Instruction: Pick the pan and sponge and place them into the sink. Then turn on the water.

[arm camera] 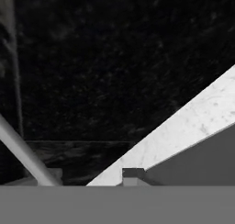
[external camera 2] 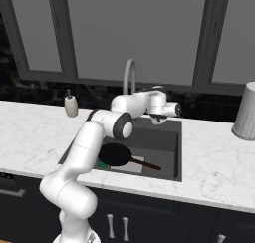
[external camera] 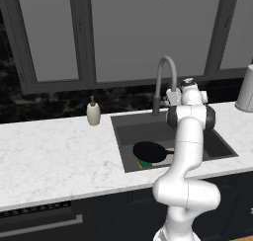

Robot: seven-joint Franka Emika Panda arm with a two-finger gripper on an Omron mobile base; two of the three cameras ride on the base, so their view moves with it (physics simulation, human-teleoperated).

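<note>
Your claw (external camera 2: 158,118) is up at the back of the sink (external camera 2: 167,146), right beside the faucet (external camera 2: 129,75), and from these angles you can't tell how wide its fingers stand; nothing shows between them. The hand view gives you what the base cameras don't: the dark speckled backsplash (arm camera: 114,58) close up, a slanting wedge of white worktop (arm camera: 193,122) and the grey faucet tube (arm camera: 23,156) crossing the lower left. Drop your eye below the claw, toward the robot: the pan (external camera 2: 114,154) lies flat on the sink floor. The right base view shows its handle (external camera 2: 145,164) best, running away from the arm's side toward the right, along the front wall of the sink. The sponge (external camera: 144,163) is under the pan's near edge, just a green and yellow sliver peeking out. Well off to the claw's left, the soap dispenser (external camera: 93,112) stands upright on the worktop; off to the right stands a pale grey canister (external camera 2: 246,112).
</note>
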